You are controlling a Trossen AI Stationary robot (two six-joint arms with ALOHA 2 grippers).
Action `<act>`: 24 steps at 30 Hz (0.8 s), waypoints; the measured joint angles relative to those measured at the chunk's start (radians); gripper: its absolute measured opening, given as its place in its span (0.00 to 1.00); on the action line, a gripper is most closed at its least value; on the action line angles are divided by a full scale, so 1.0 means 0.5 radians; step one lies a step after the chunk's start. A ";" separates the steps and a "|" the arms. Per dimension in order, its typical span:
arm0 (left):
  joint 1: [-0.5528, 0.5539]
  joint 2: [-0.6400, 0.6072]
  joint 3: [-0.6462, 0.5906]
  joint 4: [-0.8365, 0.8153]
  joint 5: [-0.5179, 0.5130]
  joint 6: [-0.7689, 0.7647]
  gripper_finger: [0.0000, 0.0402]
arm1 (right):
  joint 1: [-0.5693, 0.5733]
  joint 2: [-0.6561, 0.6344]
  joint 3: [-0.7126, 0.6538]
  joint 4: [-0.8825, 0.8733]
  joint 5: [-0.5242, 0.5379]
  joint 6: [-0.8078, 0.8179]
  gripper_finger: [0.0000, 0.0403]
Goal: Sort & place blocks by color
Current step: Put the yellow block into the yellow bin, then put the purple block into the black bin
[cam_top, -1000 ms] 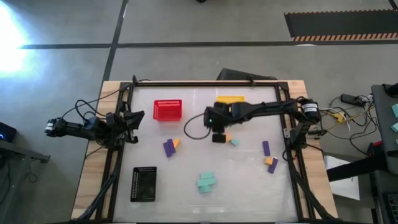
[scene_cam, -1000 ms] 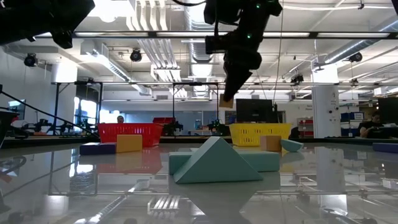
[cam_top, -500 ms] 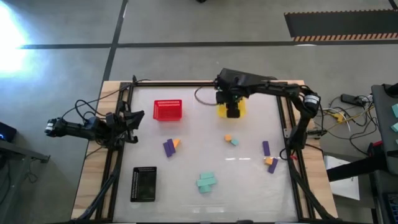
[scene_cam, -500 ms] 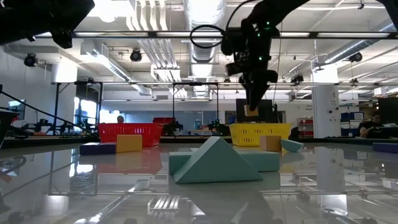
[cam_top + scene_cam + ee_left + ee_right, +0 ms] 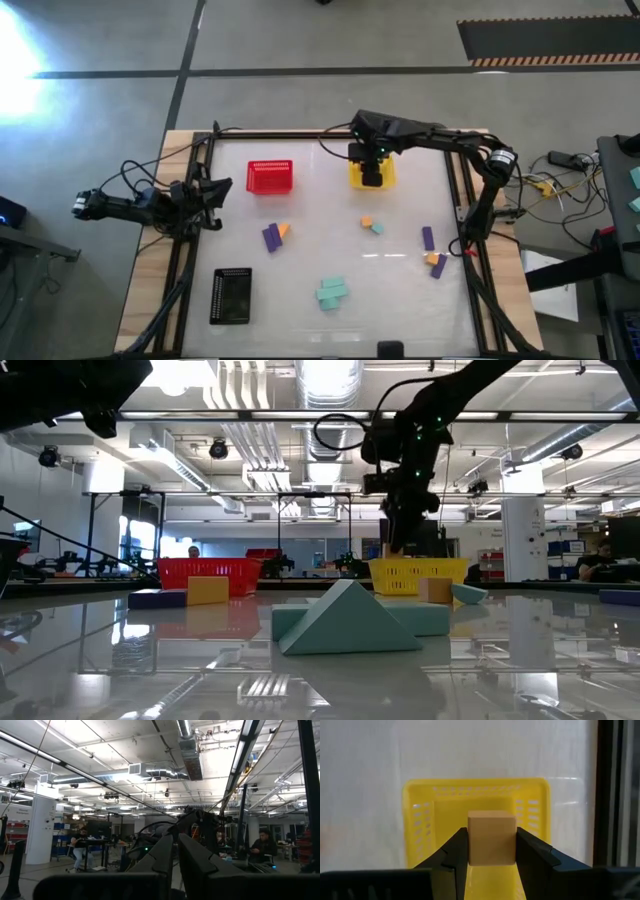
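Note:
My right gripper [image 5: 371, 178] hangs over the yellow mesh basket [image 5: 385, 172] at the table's far side, shut on a small orange block [image 5: 491, 837]. Other blocks lie on the white table: a purple and orange pair [image 5: 275, 234], an orange and teal pair [image 5: 372, 225], a purple one [image 5: 428, 238], an orange and purple pair [image 5: 437, 264], and teal ones [image 5: 332, 292] near the front. My left gripper [image 5: 175, 855] is shut and raised off the table's left edge, pointing into the room. My right gripper pinches the orange block's two opposite side faces [image 5: 470, 840] between its two fingers [image 5: 454, 851]. The fingers slant steeply down from above. The block is lifted clear, above the inside of the yellow basket.
A red mesh basket [image 5: 269, 177] stands at the far left of the table. A black mesh basket [image 5: 231, 296] lies at the near left. The black frame rails [image 5: 330, 133] run round the table's edges.
My right gripper has swung from above the table's middle toward the far edge with the orange block still in its fingers, and now hangs over the yellow basket, a little lower. In the last half second it only shifted slightly.

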 joint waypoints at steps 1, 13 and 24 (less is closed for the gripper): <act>0.000 0.000 0.000 0.000 0.000 0.000 0.03 | -0.001 0.000 -0.027 0.039 0.001 -0.003 0.29; 0.000 0.000 0.000 0.009 0.000 0.000 0.03 | 0.000 0.000 -0.100 0.141 0.017 0.143 0.48; 0.000 0.023 0.000 0.004 0.000 -0.041 0.03 | 0.104 -0.201 -0.031 0.047 0.016 0.469 0.50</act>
